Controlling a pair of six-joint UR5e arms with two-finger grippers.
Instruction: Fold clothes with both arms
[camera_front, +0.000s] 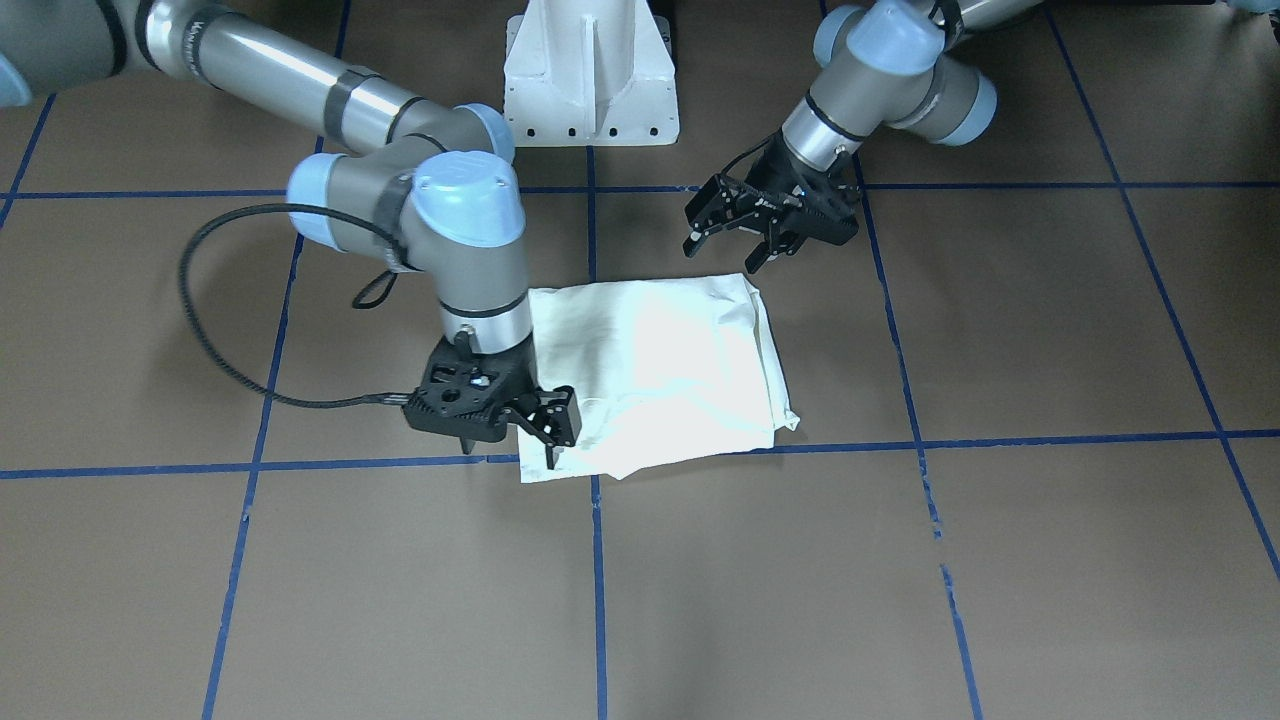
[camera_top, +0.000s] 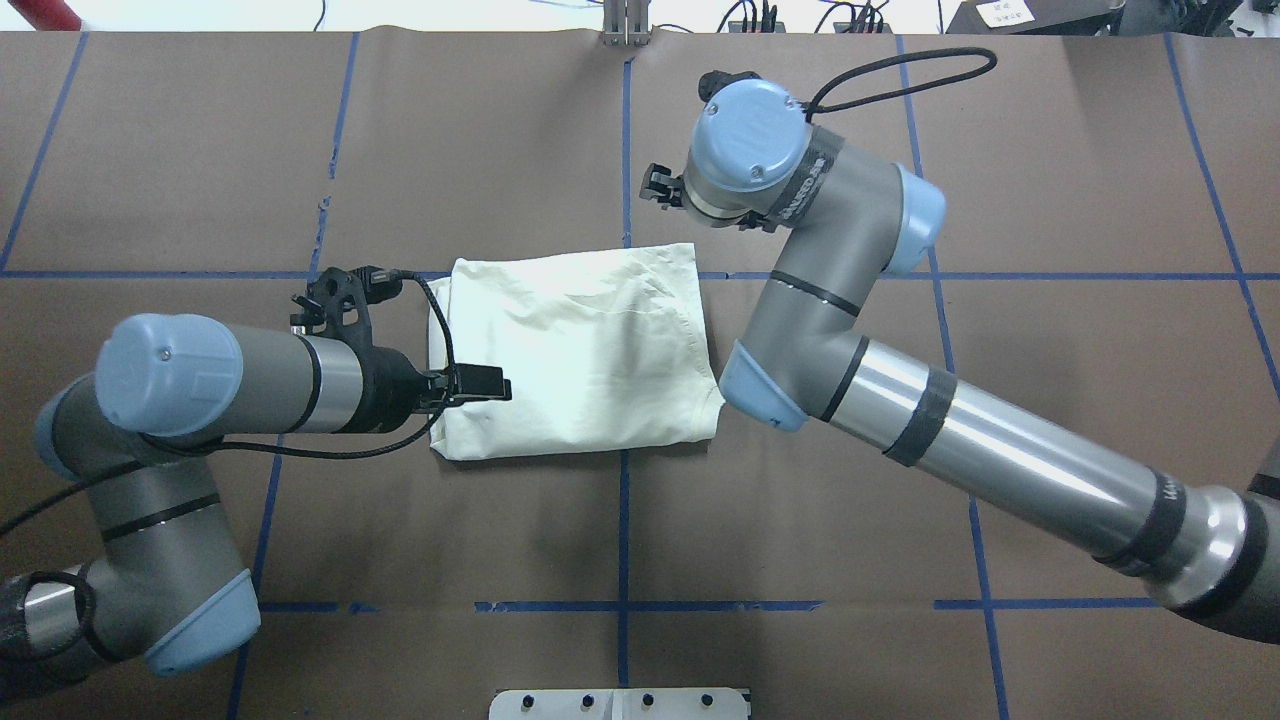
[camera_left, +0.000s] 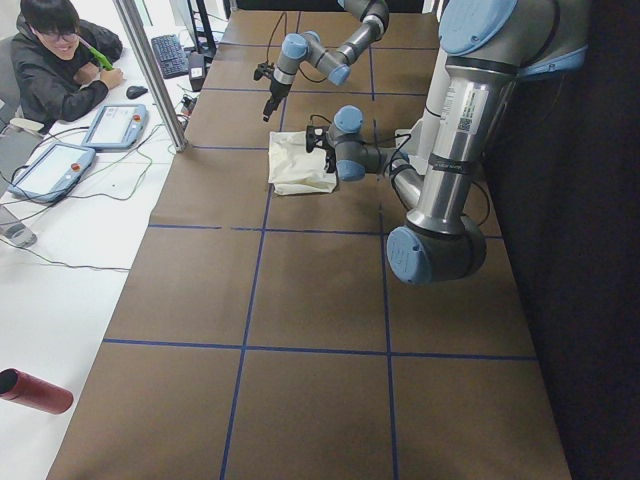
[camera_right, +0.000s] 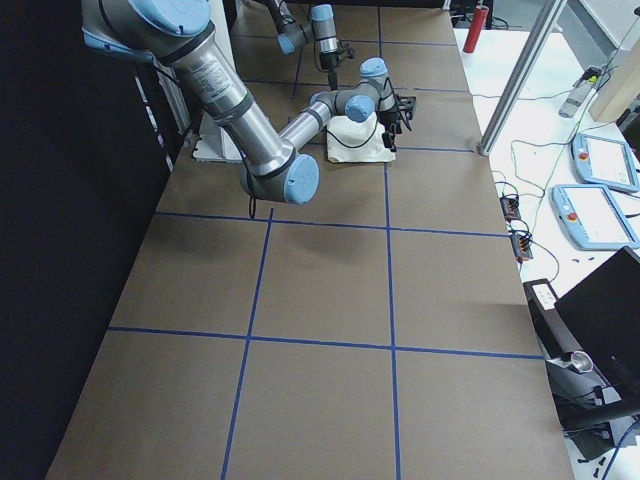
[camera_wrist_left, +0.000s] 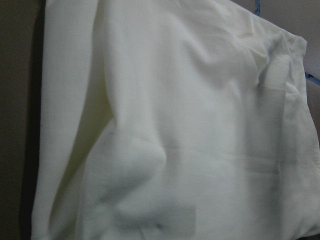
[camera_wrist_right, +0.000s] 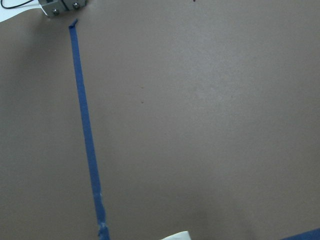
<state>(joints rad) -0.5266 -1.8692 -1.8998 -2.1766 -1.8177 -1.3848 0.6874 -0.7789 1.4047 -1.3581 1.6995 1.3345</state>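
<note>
The clothes (camera_front: 650, 370) are one cream-white shirt folded into a compact rectangle, plain side up, in the middle of the brown table (camera_top: 575, 350). My left gripper (camera_front: 725, 250) hovers open just off the shirt's robot-side corner on my left and holds nothing. In the overhead view the left gripper (camera_top: 490, 383) reaches over that edge, and its wrist view is filled with the shirt's folds (camera_wrist_left: 175, 125). My right gripper (camera_front: 510, 452) stands open over the shirt's far corner on my right. Its wrist view shows bare table and only a tip of the shirt (camera_wrist_right: 175, 235).
Blue tape lines (camera_front: 594, 560) grid the brown table. The white pedestal (camera_front: 590, 70) stands at the robot side. In the left view a person (camera_left: 55, 55) sits at a side desk with tablets (camera_left: 50, 170). A red bottle (camera_left: 35, 390) lies off the table's edge.
</note>
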